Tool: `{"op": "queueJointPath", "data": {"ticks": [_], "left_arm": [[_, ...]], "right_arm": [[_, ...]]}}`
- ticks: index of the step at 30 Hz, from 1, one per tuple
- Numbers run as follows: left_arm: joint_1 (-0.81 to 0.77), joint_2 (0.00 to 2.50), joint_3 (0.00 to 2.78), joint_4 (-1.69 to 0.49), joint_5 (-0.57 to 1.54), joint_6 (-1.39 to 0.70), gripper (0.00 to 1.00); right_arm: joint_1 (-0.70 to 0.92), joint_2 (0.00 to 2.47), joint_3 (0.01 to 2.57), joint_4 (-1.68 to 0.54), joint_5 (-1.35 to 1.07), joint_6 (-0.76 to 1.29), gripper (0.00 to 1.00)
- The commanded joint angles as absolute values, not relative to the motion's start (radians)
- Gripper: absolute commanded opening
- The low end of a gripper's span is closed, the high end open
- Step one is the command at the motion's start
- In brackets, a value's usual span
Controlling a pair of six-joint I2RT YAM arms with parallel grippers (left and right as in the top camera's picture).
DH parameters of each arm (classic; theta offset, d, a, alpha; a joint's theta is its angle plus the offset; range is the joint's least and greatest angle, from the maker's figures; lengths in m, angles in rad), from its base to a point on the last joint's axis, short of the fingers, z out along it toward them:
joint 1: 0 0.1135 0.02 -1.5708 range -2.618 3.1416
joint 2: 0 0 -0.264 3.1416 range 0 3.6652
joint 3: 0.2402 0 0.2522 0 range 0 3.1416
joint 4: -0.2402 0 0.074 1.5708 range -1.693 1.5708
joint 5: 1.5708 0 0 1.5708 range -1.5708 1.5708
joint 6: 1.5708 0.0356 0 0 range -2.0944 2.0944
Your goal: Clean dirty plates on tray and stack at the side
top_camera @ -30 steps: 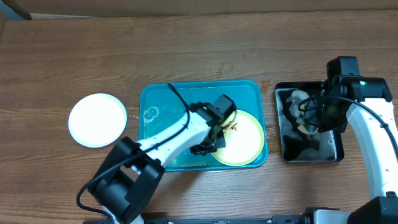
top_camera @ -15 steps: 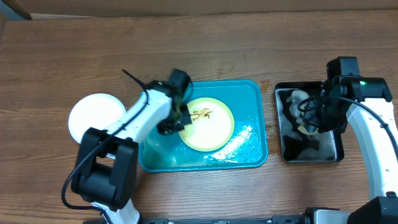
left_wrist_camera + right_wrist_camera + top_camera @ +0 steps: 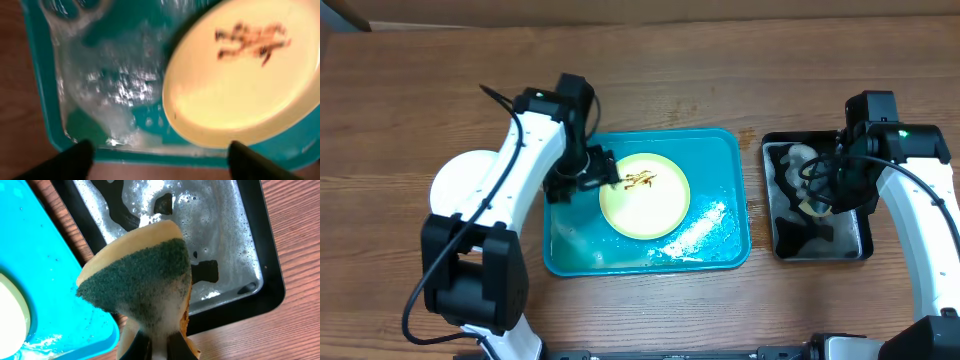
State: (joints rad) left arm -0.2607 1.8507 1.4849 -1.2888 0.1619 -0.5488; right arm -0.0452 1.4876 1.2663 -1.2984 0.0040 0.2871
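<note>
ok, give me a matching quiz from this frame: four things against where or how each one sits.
1 yellow-green plate
2 white plate
3 sponge
4 black tray

A pinched in the right tool
B on the table, left of the blue tray
C foamy water inside
D lying in the blue tray, brown smears on it

Pairs: 1-D, 2-B, 3-A, 4-C

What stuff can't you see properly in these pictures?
Overhead: the left arm covers part of the white plate, so another plate beneath it cannot be ruled out.
Left wrist: blur hides what the brown smear on the yellow-green plate is.
Right wrist: the sponge hides part of the black tray.
Overhead: the right arm covers much of the black tray's inside.
</note>
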Motion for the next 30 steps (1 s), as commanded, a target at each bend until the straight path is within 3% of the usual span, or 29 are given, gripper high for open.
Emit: {"op": "queueJointPath", "data": {"ticks": [1,6,9,18,30], "left_arm": [[-0.327,1.852,1.421,-1.312,0.240,-0.758,0.92],[-0.427,1.852,1.307,-1.240,0.293,-0.986,0.87],[-0.498,1.852,1.248,-1.169,0.289,-1.099,0.75],[-0.635,1.853,1.164,-0.907,0.202,-1.239,0.74],[-0.641,1.854,1.164,-0.886,0.178,-1.362,0.70]], "right_arm": [[-0.049,1.483,1.264,-1.293,0.001,0.279,0.04],[-0.049,1.483,1.264,-1.296,0.002,0.279,0.04],[-0.049,1.483,1.264,-1.296,0.002,0.279,0.04],[-0.049,1.483,1.264,-1.299,0.002,0.279,0.04],[-0.049,1.483,1.264,-1.304,0.002,0.279,0.04]]}}
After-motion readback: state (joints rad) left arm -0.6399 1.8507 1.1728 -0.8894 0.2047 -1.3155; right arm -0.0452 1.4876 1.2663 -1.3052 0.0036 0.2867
